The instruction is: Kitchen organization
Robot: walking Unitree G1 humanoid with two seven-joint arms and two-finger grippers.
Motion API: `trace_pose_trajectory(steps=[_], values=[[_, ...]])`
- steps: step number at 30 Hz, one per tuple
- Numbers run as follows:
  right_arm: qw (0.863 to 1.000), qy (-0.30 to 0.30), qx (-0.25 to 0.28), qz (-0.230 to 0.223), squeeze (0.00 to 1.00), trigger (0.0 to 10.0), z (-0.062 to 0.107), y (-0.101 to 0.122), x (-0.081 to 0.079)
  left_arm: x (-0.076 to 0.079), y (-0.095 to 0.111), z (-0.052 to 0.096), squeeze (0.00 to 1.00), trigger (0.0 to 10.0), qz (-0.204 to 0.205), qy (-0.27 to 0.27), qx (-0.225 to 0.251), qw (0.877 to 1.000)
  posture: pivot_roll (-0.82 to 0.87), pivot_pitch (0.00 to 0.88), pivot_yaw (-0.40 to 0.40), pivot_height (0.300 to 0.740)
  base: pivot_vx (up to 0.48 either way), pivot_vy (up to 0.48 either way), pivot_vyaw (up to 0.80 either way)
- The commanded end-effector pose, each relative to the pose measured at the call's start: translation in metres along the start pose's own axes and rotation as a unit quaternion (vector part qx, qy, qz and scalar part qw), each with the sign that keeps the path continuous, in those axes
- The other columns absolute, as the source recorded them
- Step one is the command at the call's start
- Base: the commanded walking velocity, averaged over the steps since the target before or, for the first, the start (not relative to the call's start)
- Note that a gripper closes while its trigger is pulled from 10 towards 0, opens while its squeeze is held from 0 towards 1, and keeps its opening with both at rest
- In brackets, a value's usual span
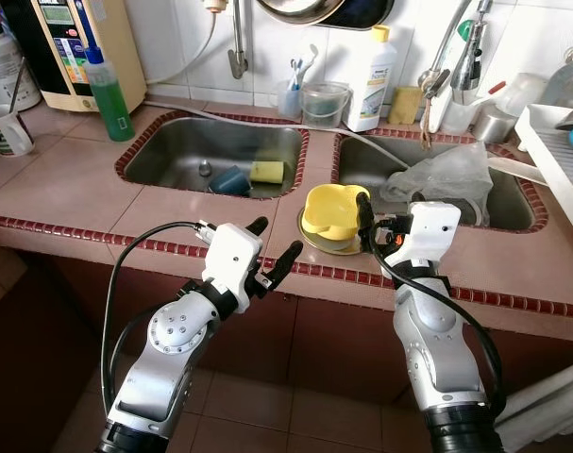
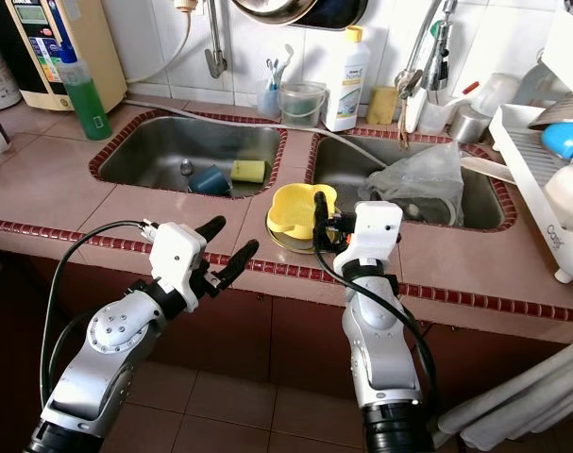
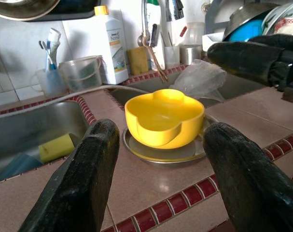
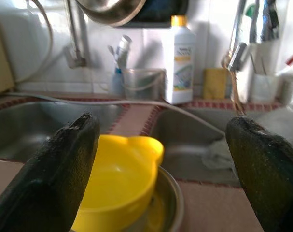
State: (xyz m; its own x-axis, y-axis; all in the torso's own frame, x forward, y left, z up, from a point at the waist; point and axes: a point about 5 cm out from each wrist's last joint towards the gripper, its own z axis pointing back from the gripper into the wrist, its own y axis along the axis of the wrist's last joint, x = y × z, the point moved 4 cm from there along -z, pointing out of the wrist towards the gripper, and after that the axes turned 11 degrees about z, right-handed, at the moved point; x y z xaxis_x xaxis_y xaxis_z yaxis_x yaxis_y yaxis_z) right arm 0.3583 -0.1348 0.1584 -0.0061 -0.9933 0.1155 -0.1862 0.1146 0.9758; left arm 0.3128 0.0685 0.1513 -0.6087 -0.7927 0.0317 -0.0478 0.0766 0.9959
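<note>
A yellow bowl (image 1: 328, 209) sits tilted on a round metal plate (image 3: 151, 153), on the counter strip between the two sinks. My right gripper (image 1: 376, 226) is open at the bowl's right side, with one black finger (image 1: 362, 219) close against the rim; I cannot tell if it touches. In the right wrist view the bowl (image 4: 119, 179) lies low between the spread fingers, nearer one of them. My left gripper (image 1: 275, 243) is open and holds nothing. It hovers over the counter's front tiled edge, left of the bowl and pointing toward it.
The left sink (image 1: 173, 156) holds a blue cup (image 1: 229, 179) and a yellow sponge (image 1: 266, 171). A crumpled plastic bag (image 1: 442, 170) lies in the right sink. A green bottle (image 1: 109, 90), a white detergent bottle (image 1: 372, 80) and a dish rack (image 1: 555, 151) line the counter.
</note>
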Motion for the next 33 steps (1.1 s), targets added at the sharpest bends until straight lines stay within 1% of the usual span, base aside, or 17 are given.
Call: trace_pose_trajectory(steps=[1, 2, 5, 6, 8, 10, 13, 19, 23, 24, 25, 26, 31, 33], values=[[1.0, -0.008, -0.007, -0.008, 0.0, 10.0, -0.006, 0.002, 0.002, 0.005, 0.005, -0.003, 0.0, 10.0, -0.006, -0.01, 0.004, 1.0, -0.05, 0.019, -0.006, 0.74, 0.0, 0.0, 0.0], [1.0, -0.011, -0.013, -0.014, 0.0, 10.0, -0.01, 0.002, 0.004, 0.007, 0.006, -0.004, 0.0, 10.0, -0.011, -0.013, 0.005, 1.0, -0.05, 0.02, -0.007, 0.74, 0.0, 0.0, 0.0], [1.0, -0.014, -0.017, -0.019, 0.0, 10.0, -0.014, 0.002, 0.005, 0.008, 0.006, -0.005, 0.0, 10.0, -0.012, -0.017, 0.003, 1.0, -0.04, 0.025, -0.008, 0.74, 0.0, 0.0, 0.0], [0.999, -0.017, -0.026, -0.026, 0.0, 10.0, -0.019, 0.002, 0.006, 0.01, 0.006, -0.005, 0.0, 10.0, -0.015, -0.023, 0.0, 1.0, -0.04, 0.028, -0.008, 0.74, 0.0, 0.0, 0.0], [0.999, -0.017, -0.031, -0.029, 0.0, 10.0, -0.021, 0.002, 0.006, 0.011, 0.005, -0.005, 0.0, 10.0, -0.016, -0.026, -0.002, 1.0, -0.04, 0.029, -0.009, 0.74, 0.0, 0.0, 0.0], [0.998, -0.015, -0.039, -0.047, 0.0, 10.0, -0.029, 0.003, 0.006, 0.015, 0.002, -0.005, 0.0, 10.0, -0.017, -0.034, -0.007, 0.999, -0.04, 0.032, -0.008, 0.74, 0.0, 0.0, 0.0], [0.997, -0.017, -0.048, -0.058, 0.0, 10.0, -0.036, 0.004, 0.007, 0.018, 0.002, -0.004, 0.0, 10.0, -0.019, -0.041, -0.008, 0.999, -0.04, 0.036, -0.007, 0.74, 0.0, 0.0, 0.0], [0.993, -0.021, -0.074, -0.092, 0.0, 10.0, -0.048, 0.002, 0.005, 0.021, 0.003, -0.005, 0.0, 10.0, -0.017, -0.044, -0.007, 0.999, -0.04, 0.047, -0.004, 0.74, 0.0, 0.0, 0.0], [0.991, -0.025, -0.089, -0.098, 0.0, 10.0, -0.054, 0.001, 0.004, 0.021, 0.004, -0.005, 0.0, 10.0, -0.017, -0.044, -0.005, 0.999, -0.04, 0.052, -0.004, 0.74, 0.0, 0.0, 0.0], [0.989, -0.024, -0.106, -0.101, 0.0, 10.0, -0.056, -0.003, 0.003, 0.021, 0.005, -0.006, 0.0, 10.0, -0.015, -0.044, -0.004, 0.999, -0.04, 0.056, -0.005, 0.74, 0.0, 0.0, 0.0], [0.989, -0.024, -0.106, -0.101, 0.0, 10.0, -0.056, -0.003, 0.003, 0.021, 0.005, -0.006, 0.0, 10.0, -0.015, -0.044, -0.004, 0.999, -0.04, 0.056, -0.005, 0.74, 0.0, 0.0, 0.0], [0.988, -0.02, -0.118, -0.101, 0.0, 10.0, -0.058, -0.006, 0.0, 0.021, 0.005, -0.006, 0.0, 10.0, -0.015, -0.043, -0.004, 0.999, -0.04, 0.059, -0.007, 0.74, 0.0, 0.0, 0.0], [0.985, -0.01, -0.134, -0.105, 0.0, 10.0, -0.06, -0.01, -0.006, 0.02, 0.006, -0.006, 0.0, 10.0, -0.014, -0.039, -0.002, 0.999, -0.03, 0.06, -0.008, 0.74, 0.0, 0.0, 0.0], [0.983, 0.002, -0.149, -0.105, 0.0, 10.0, -0.061, -0.015, -0.015, 0.02, 0.007, -0.006, 0.0, 10.0, -0.013, -0.037, 0.0, 0.999, -0.03, 0.061, -0.011, 0.74, 0.0, 0.0, 0.0]])
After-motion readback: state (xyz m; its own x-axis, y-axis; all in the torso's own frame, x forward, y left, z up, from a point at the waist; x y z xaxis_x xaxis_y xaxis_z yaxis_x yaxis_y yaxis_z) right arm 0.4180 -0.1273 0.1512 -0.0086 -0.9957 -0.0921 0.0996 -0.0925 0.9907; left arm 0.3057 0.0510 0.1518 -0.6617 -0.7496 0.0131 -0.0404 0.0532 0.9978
